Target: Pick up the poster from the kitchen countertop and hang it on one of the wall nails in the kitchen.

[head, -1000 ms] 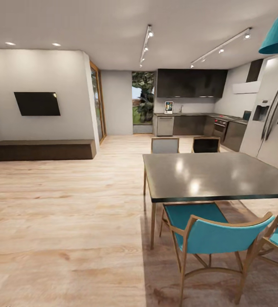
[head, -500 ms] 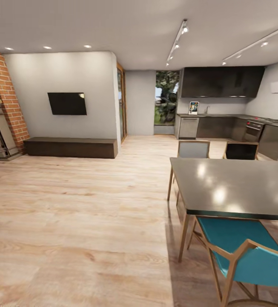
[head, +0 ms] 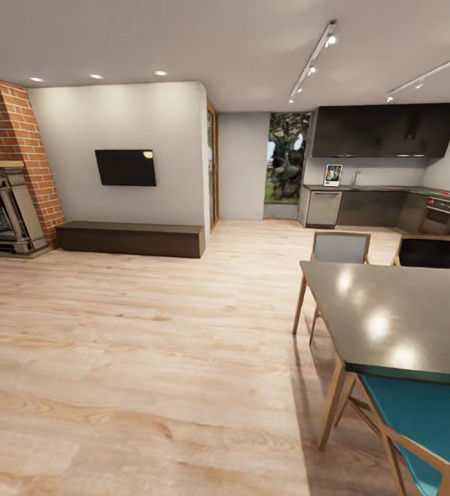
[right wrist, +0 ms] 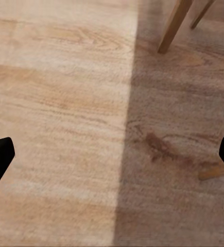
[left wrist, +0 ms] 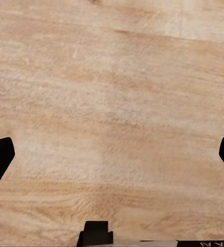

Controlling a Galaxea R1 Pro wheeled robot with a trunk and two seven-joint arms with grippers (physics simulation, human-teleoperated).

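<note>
While the poster (head: 333, 175) stood upright on the kitchen countertop (head: 383, 187) far across the room, the left gripper (left wrist: 112, 154) and right gripper (right wrist: 112, 154) hung wide open and empty over the wooden floor (head: 149, 358).

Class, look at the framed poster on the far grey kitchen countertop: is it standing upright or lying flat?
Upright. The white-framed poster stands on its lower edge on the grey kitchen countertop, its face showing against the pale wall behind. Whether it leans on that wall cannot be told.

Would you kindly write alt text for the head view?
An open-plan room with a pale wood floor: far off, the poster stands on the kitchen countertop. A dark dining table with chairs sits at right, a brick fireplace at left.
</note>
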